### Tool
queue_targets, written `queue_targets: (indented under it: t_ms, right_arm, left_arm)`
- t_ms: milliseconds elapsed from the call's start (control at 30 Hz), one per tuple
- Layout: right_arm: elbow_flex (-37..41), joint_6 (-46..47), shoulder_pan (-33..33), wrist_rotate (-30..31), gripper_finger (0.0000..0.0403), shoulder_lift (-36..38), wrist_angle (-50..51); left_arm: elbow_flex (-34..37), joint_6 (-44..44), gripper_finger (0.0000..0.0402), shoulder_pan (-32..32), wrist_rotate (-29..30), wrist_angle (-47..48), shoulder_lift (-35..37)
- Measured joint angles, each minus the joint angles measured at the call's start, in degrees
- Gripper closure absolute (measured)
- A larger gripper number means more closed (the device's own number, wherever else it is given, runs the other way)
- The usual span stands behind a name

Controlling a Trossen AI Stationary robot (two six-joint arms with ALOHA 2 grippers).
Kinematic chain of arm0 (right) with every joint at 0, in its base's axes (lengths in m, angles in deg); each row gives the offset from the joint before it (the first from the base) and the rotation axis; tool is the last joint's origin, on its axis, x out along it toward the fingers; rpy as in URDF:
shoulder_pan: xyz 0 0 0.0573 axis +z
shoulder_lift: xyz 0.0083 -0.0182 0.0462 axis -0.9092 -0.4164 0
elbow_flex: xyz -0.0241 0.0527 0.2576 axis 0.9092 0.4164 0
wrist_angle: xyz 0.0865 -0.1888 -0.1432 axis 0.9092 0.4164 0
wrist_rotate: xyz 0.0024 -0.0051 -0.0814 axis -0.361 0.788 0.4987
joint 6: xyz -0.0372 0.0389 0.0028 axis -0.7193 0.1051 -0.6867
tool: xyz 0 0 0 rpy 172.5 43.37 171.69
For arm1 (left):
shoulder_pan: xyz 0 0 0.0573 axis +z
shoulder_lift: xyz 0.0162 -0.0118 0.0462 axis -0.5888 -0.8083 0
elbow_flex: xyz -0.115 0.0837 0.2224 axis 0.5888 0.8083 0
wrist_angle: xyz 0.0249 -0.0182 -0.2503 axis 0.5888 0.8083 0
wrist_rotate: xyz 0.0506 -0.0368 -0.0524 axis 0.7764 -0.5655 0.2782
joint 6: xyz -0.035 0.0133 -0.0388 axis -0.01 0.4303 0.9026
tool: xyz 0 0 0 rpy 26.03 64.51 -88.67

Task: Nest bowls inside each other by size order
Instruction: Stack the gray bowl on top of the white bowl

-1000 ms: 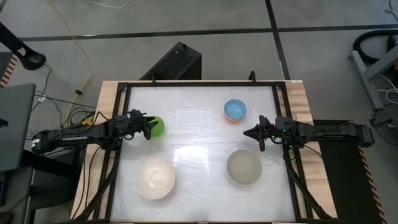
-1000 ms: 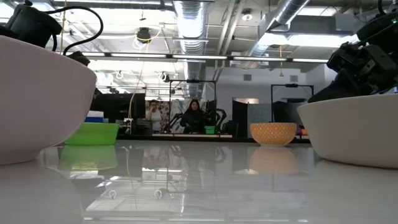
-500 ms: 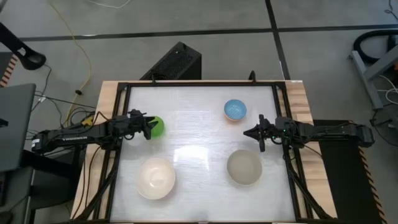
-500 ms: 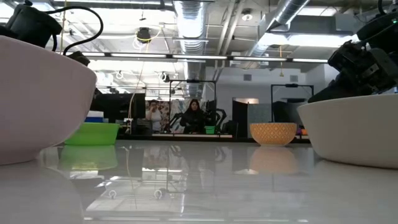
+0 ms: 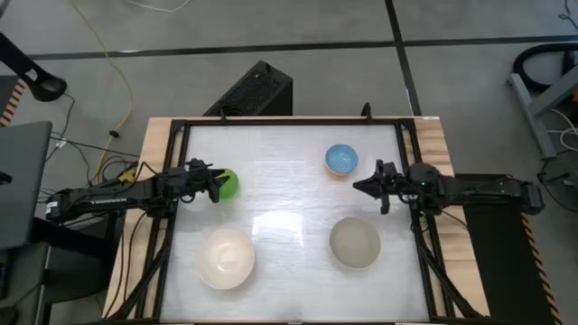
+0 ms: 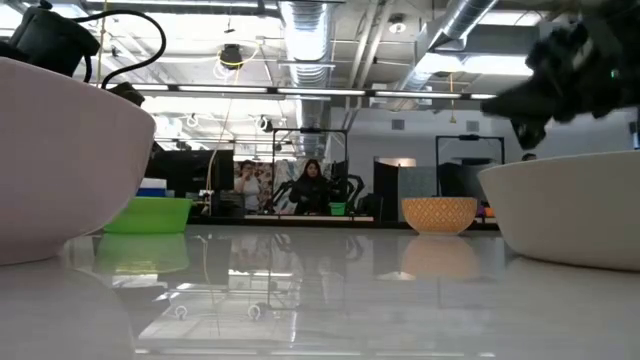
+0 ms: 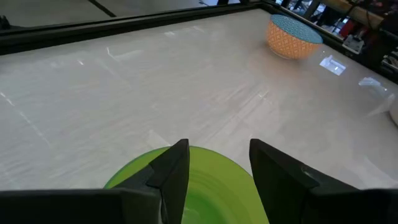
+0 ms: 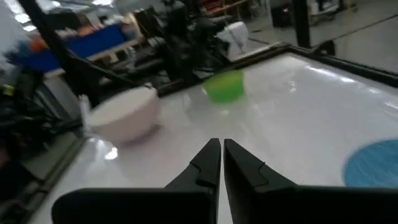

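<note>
The bright green bowl [image 5: 229,182] stands at the table's left, and my left gripper [image 5: 217,186] is open right over it; in the left wrist view both fingers stand above the bowl [image 7: 211,180]. My right gripper [image 5: 358,188] is shut and empty, in the air between the light blue bowl [image 5: 341,160] on its far side and the grey-beige bowl [image 5: 354,243] on its near side. The cream-white bowl [image 5: 226,258] stands at the near left. In the low view the blue bowl [image 6: 438,213] shows an orange patterned outside. My left gripper comes at the green bowl level from the table's left, its two fingers [image 7: 171,174] spread over the bowl's rim [image 7: 186,150]. I cannot tell whether they touch the bowl. The bowl stands upright on the table.
A dark frame [image 5: 271,122] runs along the table's edges. The middle of the white tabletop [image 5: 280,208] lies between the four bowls. People show in the room beyond the table [image 6: 312,185].
My right gripper has risen and gone a little toward the table's far edge, nearer the blue bowl, still shut. The bowls have stayed in place.
</note>
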Motion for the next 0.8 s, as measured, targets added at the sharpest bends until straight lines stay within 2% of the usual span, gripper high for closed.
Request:
queue_targets:
  t_ms: [133,267,467,633,800]
  right_arm:
    - [-8.39,1.52,1.28,-0.03,0.0361,-3.48,10.39]
    - [-18.81,2.77,4.30,0.36,0.0361,-9.77,26.51]
    - [-32.92,7.32,10.52,6.57,0.0361,-22.00,48.97]
    - [-41.08,14.48,16.06,7.18,0.0351,-32.45,58.75]
    - [-47.84,16.07,20.84,7.20,0.0312,-42.85,63.83]
  left_arm:
    - [0.02,-2.48,0.0244,0.00,0.58,-0.08,0.00]
    - [0.02,-4.49,0.0244,0.00,2.12,-0.18,0.00]
    - [0.02,-4.02,0.0244,0.00,2.44,-0.22,0.00]
    - [0.02,-6.32,0.0244,0.00,2.65,-0.22,0.00]
    - [0.02,-7.89,0.0244,0.00,3.39,-0.26,0.00]
